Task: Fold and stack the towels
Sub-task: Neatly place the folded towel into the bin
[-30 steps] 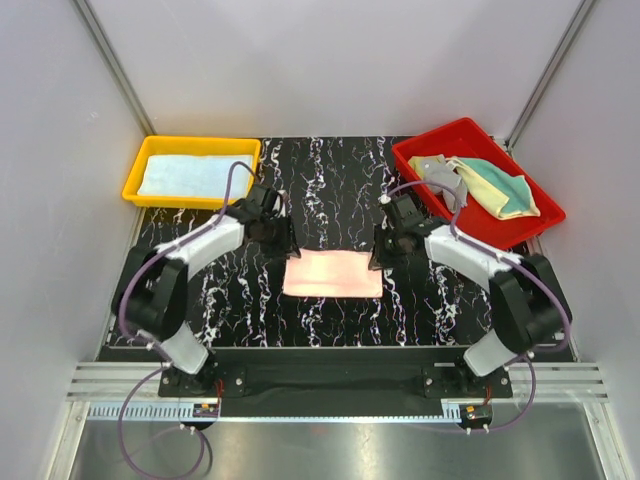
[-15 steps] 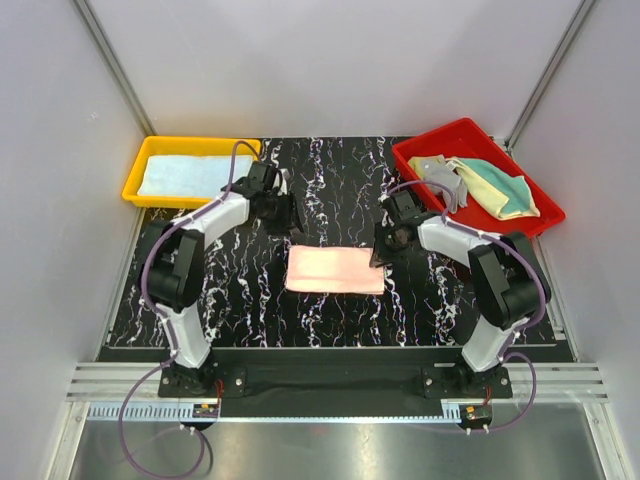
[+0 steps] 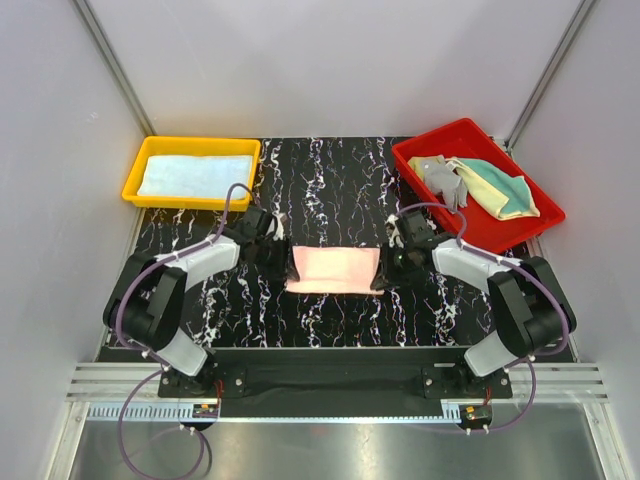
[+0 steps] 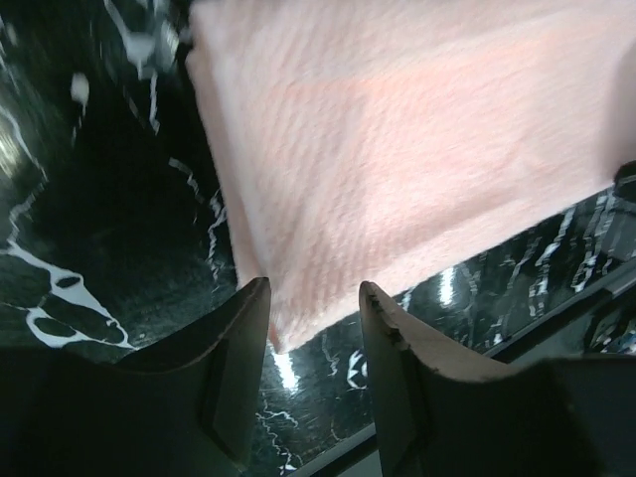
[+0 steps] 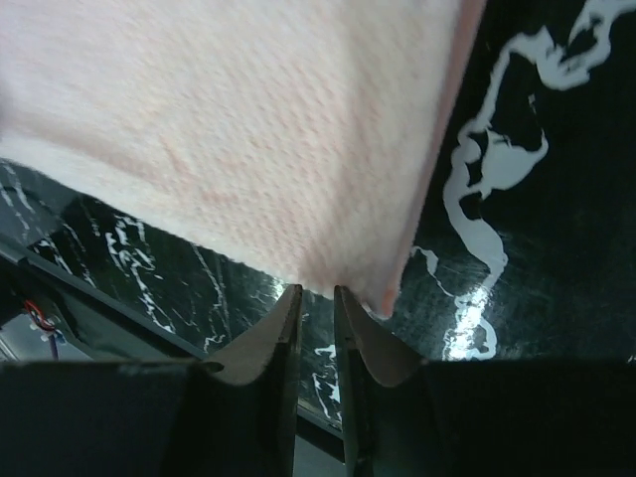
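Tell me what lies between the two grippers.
A folded pink cloth towel lies between the left gripper and right gripper, shown in the top external view.

I count five towels in all: one pink towel (image 3: pixel 333 270), one light blue towel (image 3: pixel 193 175), one grey towel (image 3: pixel 447 185), one yellow towel (image 3: pixel 478 178) and one teal-green towel (image 3: pixel 512 195). I see two trays, one yellow tray (image 3: pixel 200 142) and one red tray (image 3: pixel 470 143). I have two grippers in view, the left gripper (image 3: pixel 275 255) and the right gripper (image 3: pixel 390 268), each with two fingers (image 4: pixel 234 368).
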You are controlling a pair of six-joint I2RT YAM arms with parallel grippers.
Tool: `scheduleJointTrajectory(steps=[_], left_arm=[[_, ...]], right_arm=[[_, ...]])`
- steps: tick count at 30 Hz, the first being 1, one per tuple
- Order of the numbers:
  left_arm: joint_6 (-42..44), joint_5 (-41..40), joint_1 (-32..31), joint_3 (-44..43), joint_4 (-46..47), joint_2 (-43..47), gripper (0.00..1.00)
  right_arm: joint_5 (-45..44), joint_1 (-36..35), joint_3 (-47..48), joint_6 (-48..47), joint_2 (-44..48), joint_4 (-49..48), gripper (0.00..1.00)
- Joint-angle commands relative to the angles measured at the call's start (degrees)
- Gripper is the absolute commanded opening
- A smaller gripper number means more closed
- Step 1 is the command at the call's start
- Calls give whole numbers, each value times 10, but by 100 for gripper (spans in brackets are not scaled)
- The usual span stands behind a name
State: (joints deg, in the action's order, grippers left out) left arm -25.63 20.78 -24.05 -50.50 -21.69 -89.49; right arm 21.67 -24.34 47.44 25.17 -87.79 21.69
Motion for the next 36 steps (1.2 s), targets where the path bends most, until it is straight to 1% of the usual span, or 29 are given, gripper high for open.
scheduleJointTrajectory(steps=[1,2,3,5,6,8,11,13,17,20,26,29,30,32,33,34,36], left_arm=[[-22,18,-5,27,59,-5,45],[-21,4,-5,29,48,-8,45],[-20,-32,-6,30,41,-8,45],[-22,-73,-5,30,25,-10,44],[-23,-82,-6,27,19,-9,44],[-28,-85,-6,23,17,0,45],[-28,-78,-6,9,15,21,52],[-24,-75,-3,-10,10,16,55],[-11,-57,4,-35,4,-24,56],[-10,-44,6,-40,22,-55,56],[-14,-57,5,-46,13,-101,51],[-13,-66,4,-52,6,-111,42],[-11,-64,4,-60,5,-113,36],[-4,-52,4,-73,3,-122,28],[-1,-49,5,-81,-8,-125,23],[1,-48,4,-103,-14,-132,16],[14,-39,5,-127,-40,-140,7]], right_arm=[[18,-2,-29,14,-14,-39,25],[15,-2,-33,15,-16,-47,25],[13,-2,-37,15,-14,-50,25],[8,-2,-45,15,-12,-55,25],[7,-2,-48,15,-9,-56,25],[7,-3,-50,14,-2,-53,25],[12,-2,-50,13,13,-51,25],[20,-2,-46,14,22,-47,26],[26,-2,-30,8,52,-29,27],[25,-2,-16,0,72,-11,28],[24,-2,5,-6,98,10,29],[26,-2,15,-3,104,10,29],[28,-2,19,-3,104,10,29],[29,-2,27,-3,104,12,29],[30,-2,31,-3,104,12,29],[30,-2,34,-3,104,13,29],[30,-2,45,-5,103,16,29]])
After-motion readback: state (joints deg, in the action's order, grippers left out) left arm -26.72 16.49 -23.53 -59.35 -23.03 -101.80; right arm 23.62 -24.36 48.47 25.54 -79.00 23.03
